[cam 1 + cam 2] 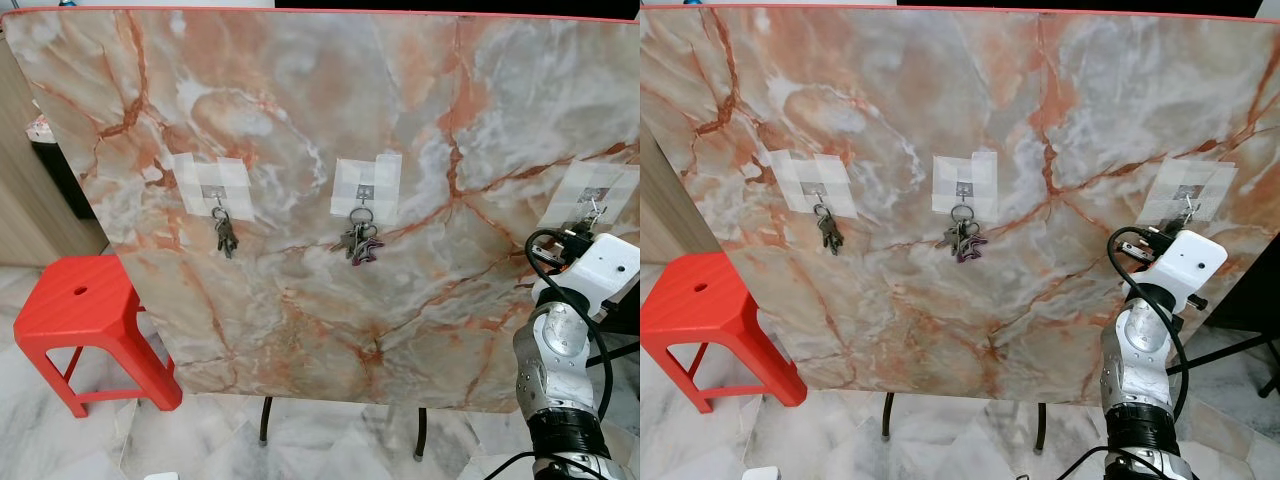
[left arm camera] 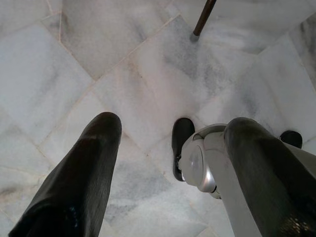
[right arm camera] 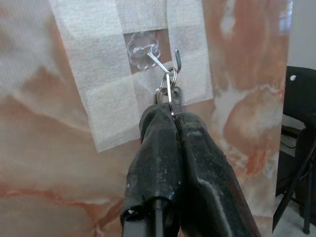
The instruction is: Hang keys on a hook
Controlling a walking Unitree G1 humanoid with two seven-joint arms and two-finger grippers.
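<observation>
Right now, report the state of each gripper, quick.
Left gripper: open, holding nothing, hanging over the marble floor.
Right gripper: fingers shut on the key ring, at the right-hand hook.

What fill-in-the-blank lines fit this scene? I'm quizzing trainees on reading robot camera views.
1. The marble board carries ____ taped hooks.
2. The right tool is shut on a key ring at the ____ hook.
3. Beside the board stands a ____ stool.
4. The left tool hangs open above the ____.

Missing words: three; right-hand; red; floor
</observation>
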